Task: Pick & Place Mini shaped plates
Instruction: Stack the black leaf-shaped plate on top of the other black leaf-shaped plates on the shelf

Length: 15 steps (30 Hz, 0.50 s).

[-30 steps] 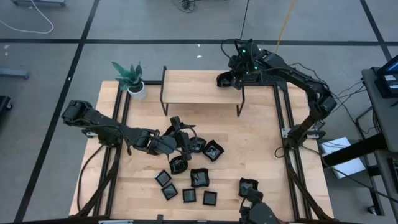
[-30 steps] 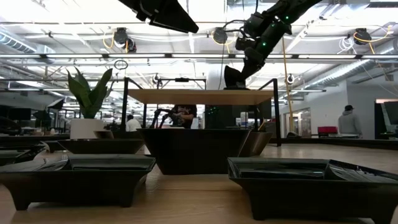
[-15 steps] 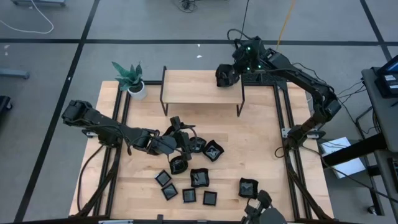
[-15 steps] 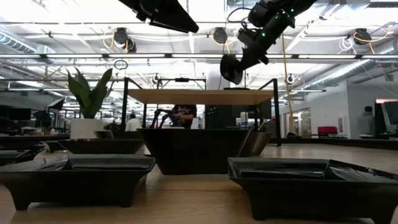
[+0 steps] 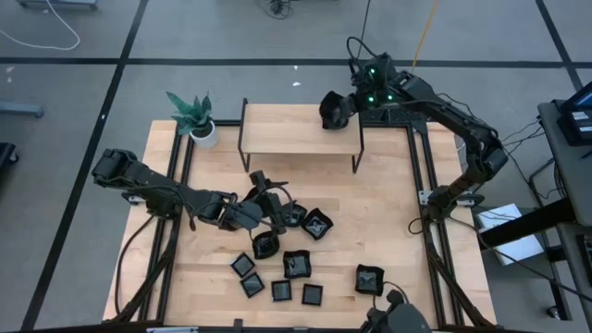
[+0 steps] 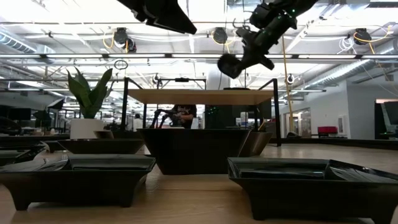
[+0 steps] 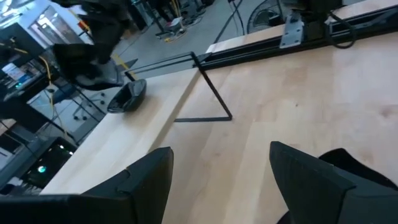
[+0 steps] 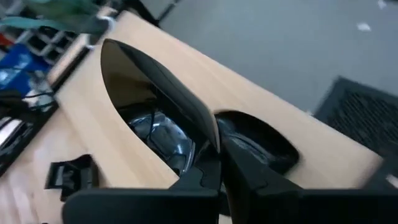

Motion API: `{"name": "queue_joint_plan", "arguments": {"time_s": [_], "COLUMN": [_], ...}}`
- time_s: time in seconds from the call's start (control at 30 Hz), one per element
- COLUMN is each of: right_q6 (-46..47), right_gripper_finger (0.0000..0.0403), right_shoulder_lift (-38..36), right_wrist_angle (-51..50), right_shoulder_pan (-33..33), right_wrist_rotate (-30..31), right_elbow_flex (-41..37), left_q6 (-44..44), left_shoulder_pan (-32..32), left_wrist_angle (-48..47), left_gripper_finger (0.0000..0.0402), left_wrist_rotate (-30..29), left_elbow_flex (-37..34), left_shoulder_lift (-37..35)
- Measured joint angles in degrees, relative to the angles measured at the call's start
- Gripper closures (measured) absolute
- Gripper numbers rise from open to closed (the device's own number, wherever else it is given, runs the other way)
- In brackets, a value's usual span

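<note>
My right gripper (image 5: pixel 335 107) hangs over the right end of the raised wooden shelf (image 5: pixel 296 129), shut on one glossy black mini plate (image 6: pixel 230 64). That plate stays clear above the shelf top. Several more black mini plates (image 5: pixel 296 264) rest on their bases on the table's near middle. My left gripper (image 5: pixel 270 192) hovers open over the far side of that cluster, fingers apart with nothing between them (image 7: pixel 221 180). My right gripper pinches the plate's rim (image 8: pixel 205 146) between its two shut fingers. The fingers slant down from the table's far right side. The plate is lifted clear of the shelf and tilted, sticking out beyond the fingertips toward the table's left.
A potted green plant (image 5: pixel 194 116) stands at the table's far left corner beside the shelf. Thin black shelf legs (image 7: pixel 211 93) stand on the table. Bare wood lies right of the plate cluster (image 5: pixel 388 213). People move about in the room behind (image 6: pixel 183 115).
My right gripper has risen a little from just above the shelf top and rolled about its own axis. The held plate came up with it and turned, now pointing more toward the table's left. My left gripper kept still.
</note>
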Motion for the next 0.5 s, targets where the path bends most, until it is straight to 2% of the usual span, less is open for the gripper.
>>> {"name": "queue_joint_plan", "arguments": {"time_s": [0.23,0.5], "right_q6": [8.9,10.6], "right_gripper_finger": [0.0403,0.0386], "right_shoulder_lift": [-0.1,-1.8], "right_wrist_angle": [4.1,12.7], "right_shoulder_pan": [-0.9,0.7], "right_wrist_rotate": [-0.5,-0.4], "right_elbow_flex": [-5.4,-12.6], "left_q6": [-1.4,-1.5], "left_shoulder_pan": [0.0,0.0], "left_wrist_angle": [-0.4,-3.0], "left_gripper_finger": [0.0133,0.0133], "left_wrist_rotate": [-0.1,-0.1], "left_elbow_flex": [0.0,0.0], "left_shoulder_lift": [0.0,0.0]}}
